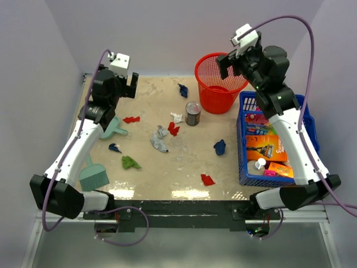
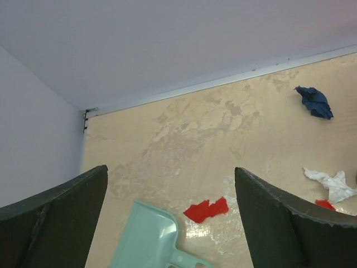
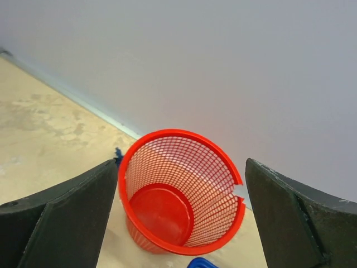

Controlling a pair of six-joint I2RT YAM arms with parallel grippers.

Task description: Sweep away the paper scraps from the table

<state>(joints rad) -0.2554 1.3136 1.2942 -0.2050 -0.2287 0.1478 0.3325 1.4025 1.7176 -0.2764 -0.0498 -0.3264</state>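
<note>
Several paper scraps lie on the beige table (image 1: 145, 184): red ones (image 1: 131, 119) (image 1: 174, 129) (image 1: 207, 180), dark blue ones (image 1: 183, 90) (image 1: 220, 147) (image 1: 114, 148), a white one (image 1: 177, 117), a grey-blue one (image 1: 159, 139) and a green one (image 1: 130, 162). My left gripper (image 1: 127, 84) hangs open and empty above the far left of the table. Its wrist view shows the gripper (image 2: 170, 169) over a red scrap (image 2: 206, 209). My right gripper (image 1: 231, 64) is open and empty above the red mesh basket (image 1: 220, 82), which looks empty in the right wrist view (image 3: 178, 195).
A teal dustpan (image 1: 114, 128) lies under the left arm and also shows in the left wrist view (image 2: 148, 237). A teal brush (image 1: 93, 176) lies at the near left. A tin can (image 1: 193, 113) stands mid-table. A blue crate (image 1: 242, 139) of packaged goods sits at the right.
</note>
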